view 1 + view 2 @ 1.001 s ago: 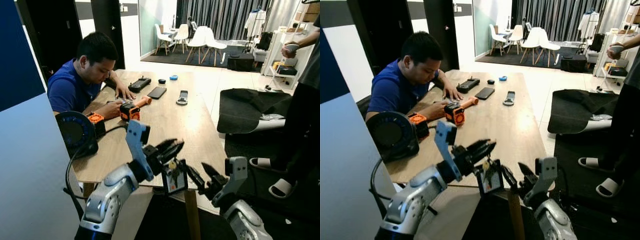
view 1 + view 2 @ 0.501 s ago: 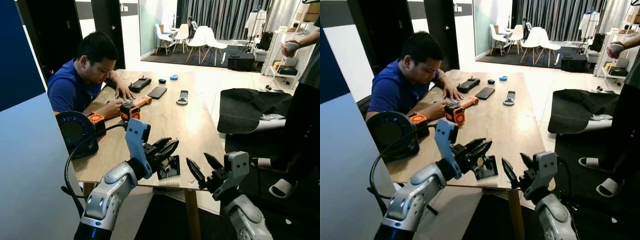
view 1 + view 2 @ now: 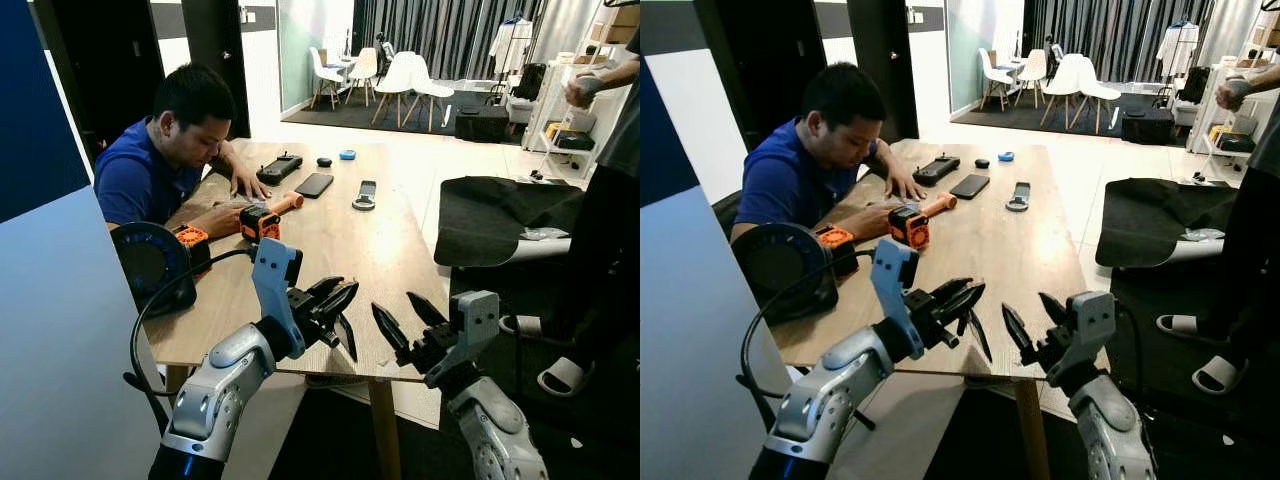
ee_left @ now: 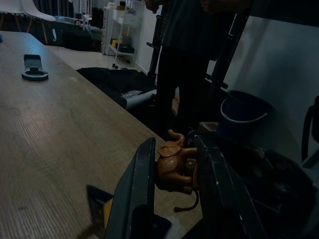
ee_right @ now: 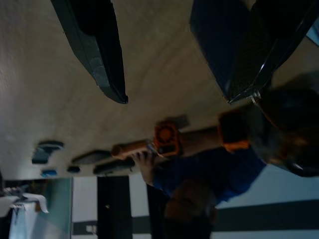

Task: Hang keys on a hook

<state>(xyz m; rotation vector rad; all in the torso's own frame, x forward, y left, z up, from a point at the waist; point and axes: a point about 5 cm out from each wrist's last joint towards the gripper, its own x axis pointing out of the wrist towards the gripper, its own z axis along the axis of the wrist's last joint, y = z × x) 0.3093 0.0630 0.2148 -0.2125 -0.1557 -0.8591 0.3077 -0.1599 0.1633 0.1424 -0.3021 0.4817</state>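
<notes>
My left gripper (image 3: 343, 293) hovers over the near edge of the wooden table (image 3: 340, 230). It is shut on a key ring's brown elephant charm (image 4: 174, 167), squeezed between its two black fingers (image 4: 137, 189). Below the fingers hangs a flat dark tag (image 3: 347, 337), turned edge-on. Just to the right, my right gripper (image 3: 395, 304) is open, fingers spread and pointing at the tag from a short gap away. Its wrist view looks along the open fingers (image 5: 97, 50) at the tabletop.
A seated person (image 3: 160, 150) at the table's left works on an orange tool (image 3: 262, 222). A round black device (image 3: 152, 262) sits near my left arm. A phone (image 3: 314, 185) and remotes lie farther back. Another person (image 3: 610, 200) stands right, beside a black cushion (image 3: 500, 215).
The hanging tag has stayed at about the same height and turned from facing me to edge-on. My right gripper has risen and drawn away from it, still open.
</notes>
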